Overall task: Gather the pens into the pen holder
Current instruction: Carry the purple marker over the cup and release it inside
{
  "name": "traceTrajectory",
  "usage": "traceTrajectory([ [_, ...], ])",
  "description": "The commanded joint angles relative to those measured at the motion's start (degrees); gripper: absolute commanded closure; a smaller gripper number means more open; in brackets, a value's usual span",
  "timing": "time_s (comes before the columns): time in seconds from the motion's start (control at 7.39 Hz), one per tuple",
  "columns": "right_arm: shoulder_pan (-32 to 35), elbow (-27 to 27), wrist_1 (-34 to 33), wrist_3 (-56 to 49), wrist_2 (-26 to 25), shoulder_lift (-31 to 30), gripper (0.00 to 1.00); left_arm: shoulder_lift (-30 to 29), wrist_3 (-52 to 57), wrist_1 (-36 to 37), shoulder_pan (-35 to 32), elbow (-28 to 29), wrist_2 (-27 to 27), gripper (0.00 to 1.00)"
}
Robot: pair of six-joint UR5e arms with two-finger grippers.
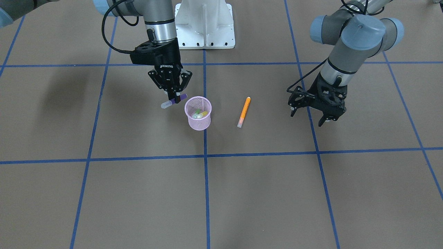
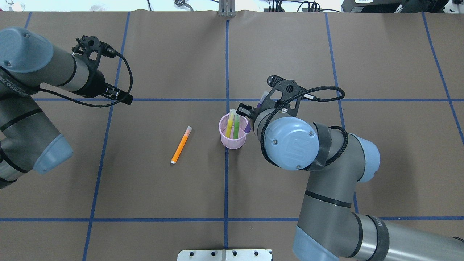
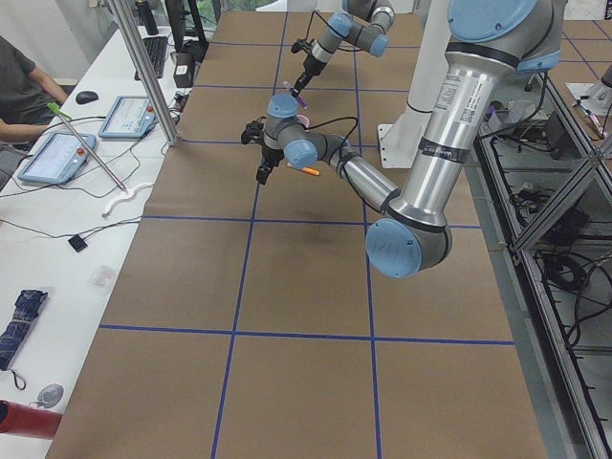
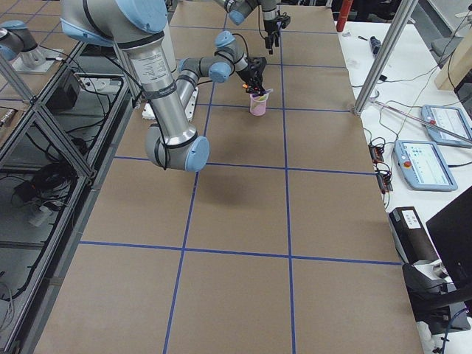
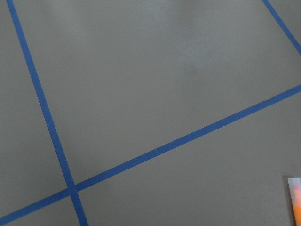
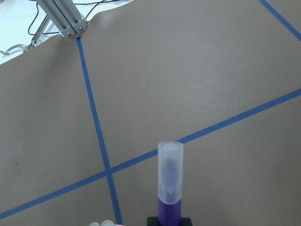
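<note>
A: Where was the pen holder (image 1: pixel 199 122)?

B: It stood upright near the middle of the table (image 1: pixel 242 193), with the green pen (image 2: pixel 236 127) and the yellow pen (image 2: pixel 230 125) inside. The right gripper (image 1: pixel 177 98) pinched the purple pen (image 1: pixel 174 100) crosswise just beside the rim, probably so it could be tipped in.

A: And the orange pen (image 1: pixel 243 111)?

B: It lay flat between the holder and the left gripper (image 1: pixel 307 117), whose fingers were spread and empty. I could read only "ROBOTIQ" on the right gripper.

overhead faces front view, both sharing pen holder (image 1: pixel 198 113), wrist views close
</note>
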Motion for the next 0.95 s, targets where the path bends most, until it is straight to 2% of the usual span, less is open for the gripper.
traceTrajectory([
  [0.0,-1.76,-3.51,0.11,0.77,-2.46,3.33,1.00,0.02,-0.09,0.00,0.00,0.01,0.09,0.04],
  [0.14,-2.02,-3.95,0.11,0.68,-2.55,3.34,1.00,0.02,-0.17,0.00,0.00,-0.07,0.00,0.04],
  [0.27,-2.03,-3.96,0.11,0.51,-2.81,3.25,0.87,0.28,-0.17,0.00,0.00,-0.07,0.09,0.04],
  [0.41,-2.03,-4.22,-0.06,0.50,-2.82,3.08,0.50,0.28,-0.26,0.00,0.00,-0.07,0.00,0.04],
  [0.54,-2.03,-4.22,-0.15,0.68,-2.90,3.16,0.01,0.28,-0.44,0.00,0.17,0.01,0.09,0.04],
  [0.81,-1.68,-3.61,0.02,0.42,-2.82,2.64,0.00,-1.56,-3.15,1.14,0.88,1.24,-0.17,0.04],
])
